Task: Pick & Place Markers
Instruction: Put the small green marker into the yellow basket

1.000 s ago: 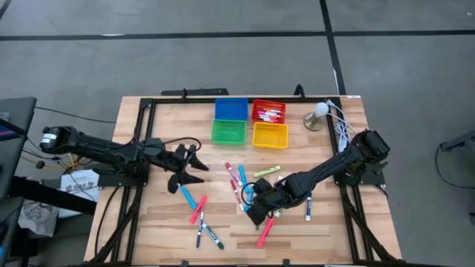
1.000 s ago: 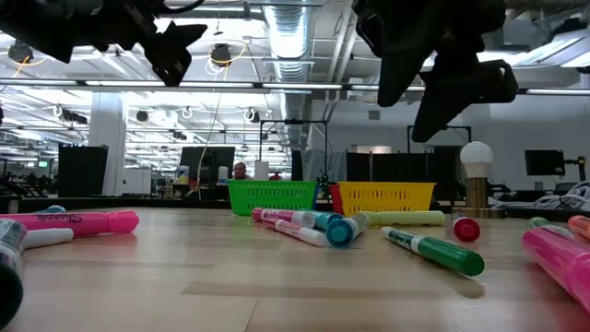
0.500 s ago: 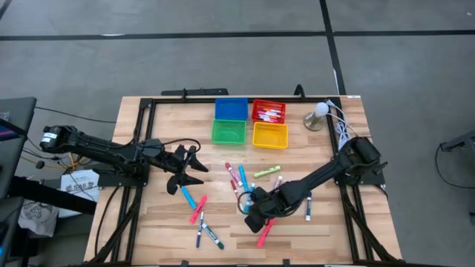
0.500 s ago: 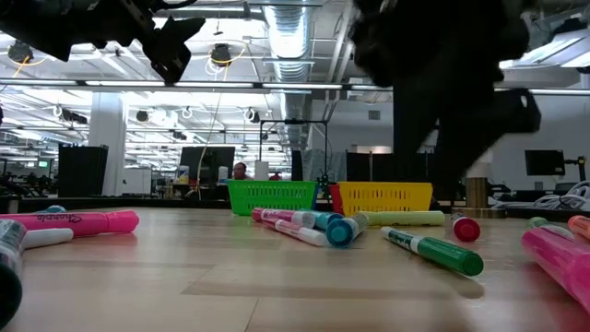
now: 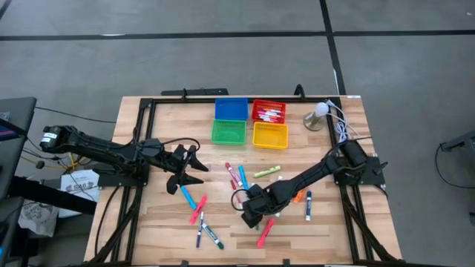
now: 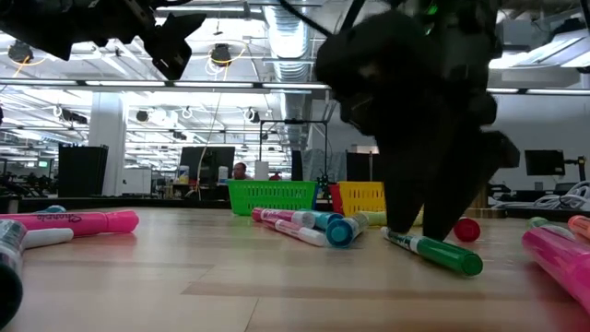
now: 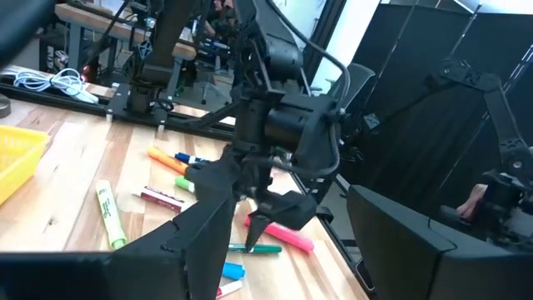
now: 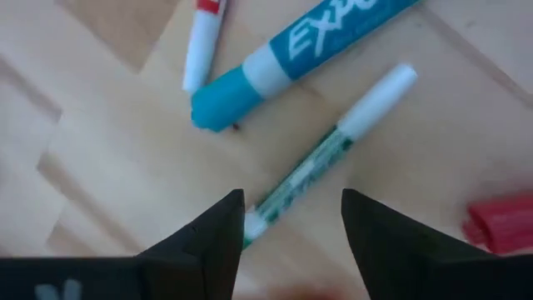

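While the right gripper (image 8: 291, 225) hung down with fingers (image 8: 215, 229) apart astride the green marker (image 8: 329, 162), gripping nothing, centring mattered before squeezing.

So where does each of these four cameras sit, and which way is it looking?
High: above the wooden table, straight down; both dark arms, left hand and right hand show.
Low: at tabletop height, level across towards the room; the right hand looms close.
Left wrist: on the left arm, facing the right arm; own fingers show.
Right wrist: on the right arm, pointing down between its open fingers at a green-and-white felt-tip marker.
Shared: low and right wrist both show that marker.
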Motion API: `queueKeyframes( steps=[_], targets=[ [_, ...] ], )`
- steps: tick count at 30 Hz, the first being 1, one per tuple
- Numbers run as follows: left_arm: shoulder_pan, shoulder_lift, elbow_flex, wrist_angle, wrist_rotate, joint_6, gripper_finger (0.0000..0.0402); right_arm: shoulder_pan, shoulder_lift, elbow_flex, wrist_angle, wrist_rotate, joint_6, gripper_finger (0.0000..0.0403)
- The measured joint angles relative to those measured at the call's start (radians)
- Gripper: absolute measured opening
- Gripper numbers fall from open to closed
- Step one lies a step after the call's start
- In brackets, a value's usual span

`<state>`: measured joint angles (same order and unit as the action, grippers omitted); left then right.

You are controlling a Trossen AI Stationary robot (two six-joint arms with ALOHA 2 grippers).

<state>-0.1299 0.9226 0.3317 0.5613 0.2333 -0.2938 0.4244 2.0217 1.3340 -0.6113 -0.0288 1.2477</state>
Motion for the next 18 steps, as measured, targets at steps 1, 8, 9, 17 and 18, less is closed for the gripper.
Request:
queueKeyframes(
  steps=[1, 8, 9, 17, 18],
  targets=[
    [0.0, 0.0, 0.0, 0.0, 0.0, 0.001, 0.0237, -0.002, 0.01, 0.003, 0.001, 0.001, 0.0, 0.0184],
    [0.0, 0.0, 0.0, -0.002, 0.0, 0.001, 0.0237, 0.001, 0.047, 0.005, 0.002, 0.008, 0.002, 0.0164],
    [0.0, 0.0, 0.0, -0.002, 0.0, 0.001, 0.0237, 0.001, 0.047, 0.005, -0.004, 0.015, 0.006, 0.016],
    [0.0, 0.0, 0.0, -0.002, 0.0, 0.001, 0.0237, 0.001, 0.038, 0.001, -0.017, 0.032, 0.007, 0.0097],
    [0.0, 0.0, 0.0, -0.002, 0.0, 0.001, 0.0237, 0.001, 0.038, 0.001, -0.018, 0.033, 0.004, 0.0089]
  ],
)
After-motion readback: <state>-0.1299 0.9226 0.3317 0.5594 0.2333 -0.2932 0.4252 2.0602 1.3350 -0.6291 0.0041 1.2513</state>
